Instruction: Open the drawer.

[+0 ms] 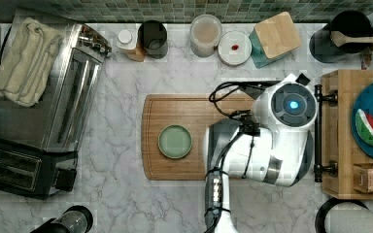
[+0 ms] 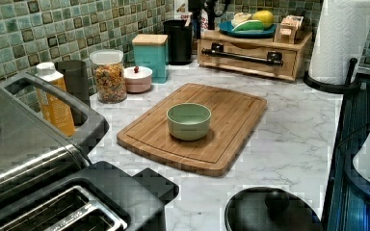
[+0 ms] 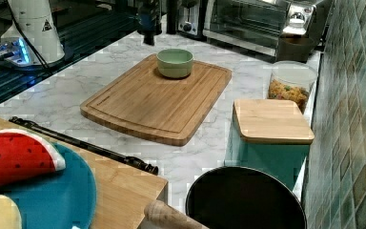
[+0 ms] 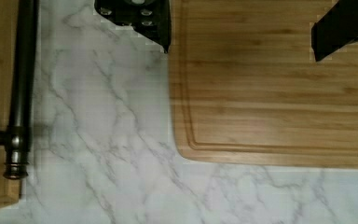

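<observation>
Gripper (image 4: 240,28): fingers spread apart, holding nothing, above the cutting board (image 4: 279,93) edge | drawer (image 2: 250,57): closed, handle (image 4: 21,84) just beside on marble counter (image 4: 102,140), untouched

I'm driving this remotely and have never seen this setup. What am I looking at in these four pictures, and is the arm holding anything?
It is one white robot arm on a marble kitchen counter. The top view looks straight down; the left and right views look across the counter from opposite ends; the wrist view rides on the arm. The tool is open and holds nothing, hanging above the edge of the cutting board, which carries a green bowl. The drawer sits shut in a wooden stand, its black bar handle untouched, with counter between handle and board.
</observation>
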You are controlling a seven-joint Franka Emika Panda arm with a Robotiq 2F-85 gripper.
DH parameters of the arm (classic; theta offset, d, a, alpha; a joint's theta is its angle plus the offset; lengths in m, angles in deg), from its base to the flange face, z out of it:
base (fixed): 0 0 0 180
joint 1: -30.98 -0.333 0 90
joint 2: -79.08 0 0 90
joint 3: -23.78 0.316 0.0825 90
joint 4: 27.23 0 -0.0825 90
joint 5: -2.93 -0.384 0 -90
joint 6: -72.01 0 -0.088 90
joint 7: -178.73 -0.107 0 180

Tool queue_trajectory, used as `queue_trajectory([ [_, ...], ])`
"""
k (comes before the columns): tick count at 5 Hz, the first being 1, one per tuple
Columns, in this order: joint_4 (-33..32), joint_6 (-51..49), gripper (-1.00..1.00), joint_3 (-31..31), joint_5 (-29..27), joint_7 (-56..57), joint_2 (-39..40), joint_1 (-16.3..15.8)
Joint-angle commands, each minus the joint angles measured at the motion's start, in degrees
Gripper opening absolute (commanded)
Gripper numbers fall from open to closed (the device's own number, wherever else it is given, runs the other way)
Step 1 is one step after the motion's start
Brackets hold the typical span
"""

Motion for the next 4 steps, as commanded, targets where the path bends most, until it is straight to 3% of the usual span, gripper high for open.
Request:
queue_trajectory([
  [1, 2.6, 9.8, 1.0, -5.9, 1.5, 7.8, 4.1, 6.8],
  [2, 2.5, 12.4, 1.0, -5.7, 3.9, 10.3, 5.2, 8.9],
  [4, 2.5, 17.3, 1.0, -4.2, 2.0, 14.4, 7.3, 11.7],
])
